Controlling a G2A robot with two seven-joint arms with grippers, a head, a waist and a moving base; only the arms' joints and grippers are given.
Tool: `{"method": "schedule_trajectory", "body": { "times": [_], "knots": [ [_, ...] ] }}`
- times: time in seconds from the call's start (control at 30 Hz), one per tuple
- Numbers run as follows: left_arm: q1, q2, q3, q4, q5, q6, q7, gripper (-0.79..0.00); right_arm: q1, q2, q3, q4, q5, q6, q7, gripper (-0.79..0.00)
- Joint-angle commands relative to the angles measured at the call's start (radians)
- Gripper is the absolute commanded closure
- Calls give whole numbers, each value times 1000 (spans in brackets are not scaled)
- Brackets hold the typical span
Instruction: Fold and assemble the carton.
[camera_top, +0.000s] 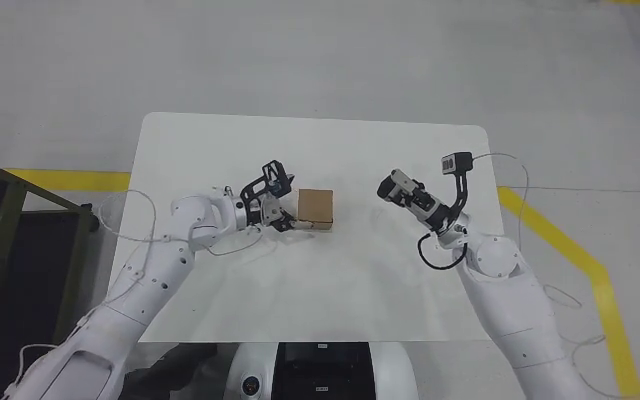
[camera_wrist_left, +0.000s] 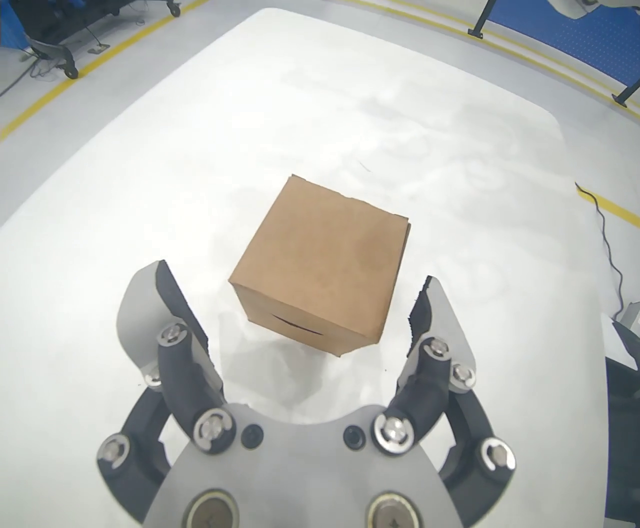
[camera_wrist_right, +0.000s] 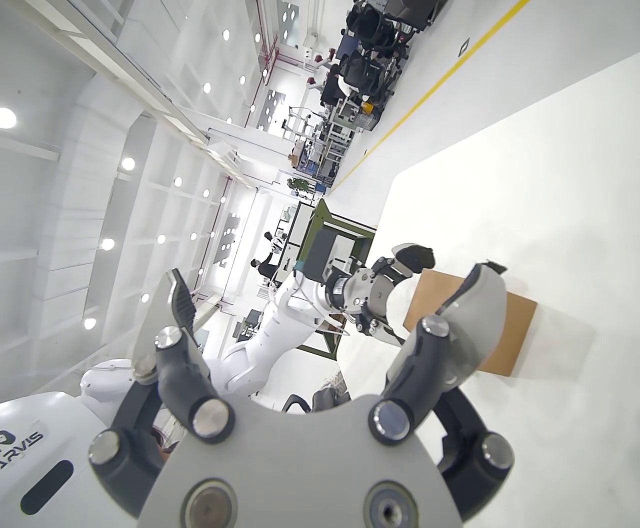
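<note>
The brown carton (camera_top: 316, 208) is a closed cube standing on the white table (camera_top: 330, 290) near its middle. My left gripper (camera_top: 281, 203) sits just to the carton's left, open, its fingers spread beside the box without touching it. In the left wrist view the carton (camera_wrist_left: 322, 270) lies just beyond the open left gripper (camera_wrist_left: 295, 295), with a thin dark slit on its near side. My right gripper (camera_top: 386, 187) hovers open to the carton's right, a short gap away. The right wrist view has the carton (camera_wrist_right: 515, 325) partly behind one finger (camera_wrist_right: 475, 305).
A dark green cart (camera_top: 25, 215) stands off the table's left edge. A thin black cable (camera_wrist_left: 607, 240) trails near the table's right side. Yellow floor lines (camera_top: 560, 240) run around the table. Bare table surface lies in front of and behind the carton.
</note>
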Motion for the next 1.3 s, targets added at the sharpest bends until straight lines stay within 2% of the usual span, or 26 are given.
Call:
{"method": "schedule_trajectory", "body": {
  "times": [0.0,0.13,0.27,0.4,0.6,0.77,0.9,1.27],
  "knots": [
    [57,14,-57,-56,-30,-14,19,-785,1,0,6,12,-14,0,-21,-785],
    [153,40,-176,-152,-78,-19,24,-785,6,-1,11,36,-55,5,-67,-785],
    [216,57,-282,-204,-154,-16,12,-785,12,3,33,43,-139,16,-121,-785],
    [227,69,-379,-218,-194,16,-21,-785,4,9,70,28,-231,46,-184,-785],
    [214,79,-476,-206,-269,48,-74,-785,-15,20,128,-26,-374,146,-275,-785],
    [179,86,-499,-191,-310,51,-180,-785,-39,26,161,-79,-424,184,-288,-785],
    [155,88,-489,-174,-356,36,-232,-785,-53,30,184,-97,-432,175,-292,-785],
    [154,88,-487,-174,-358,33,-239,-784,-58,31,189,-102,-436,163,-297,-785]
  ]
}}
